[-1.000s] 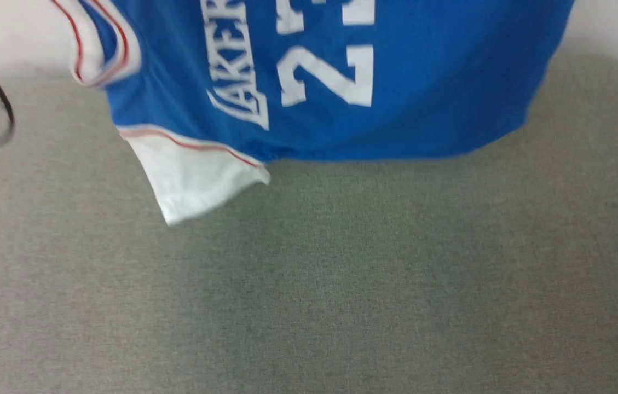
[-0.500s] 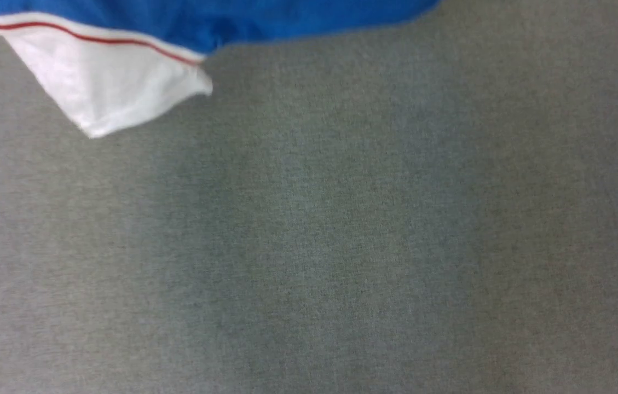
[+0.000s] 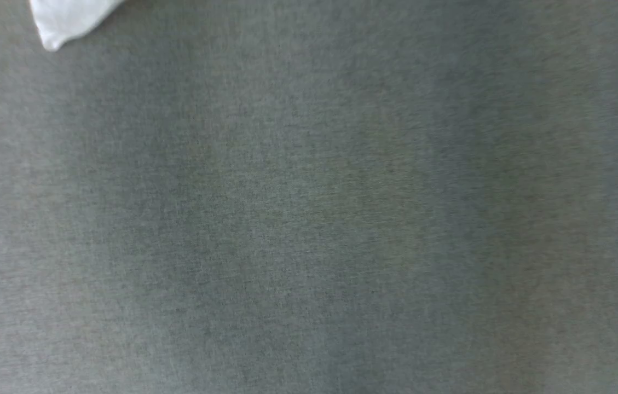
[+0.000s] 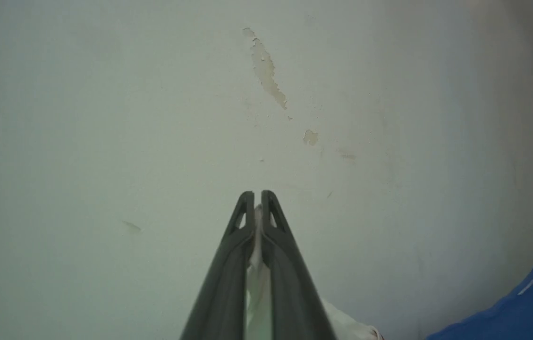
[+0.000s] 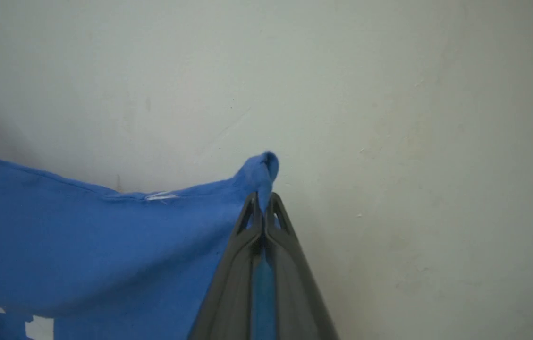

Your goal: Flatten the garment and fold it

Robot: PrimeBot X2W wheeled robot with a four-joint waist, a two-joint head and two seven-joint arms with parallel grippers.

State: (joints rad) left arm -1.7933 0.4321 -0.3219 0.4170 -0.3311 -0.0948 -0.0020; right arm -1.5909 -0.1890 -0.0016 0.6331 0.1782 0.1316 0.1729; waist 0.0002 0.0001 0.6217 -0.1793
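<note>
Blue garment [image 5: 105,236] is hanging left of my right gripper [image 5: 263,198], pinched in it; my left gripper [image 4: 257,196] is pinching its white cloth [image 4: 258,269]. I am judging flattening underway; next needs level lowering.

Our head camera looks steeply down, close over the grey counter [image 3: 309,219], with a white tip of the garment [image 3: 62,22] at its top left corner. Our left wrist camera looks along the left pincer [image 4: 258,194] at a pale chipped surface [image 4: 105,94], probably a wall. Our right wrist camera looks along the right pincer [image 5: 263,198] at a similar pale surface. Both wrist views share the garment's blue cloth, which is low right in the left view and low left in the right view.
</note>
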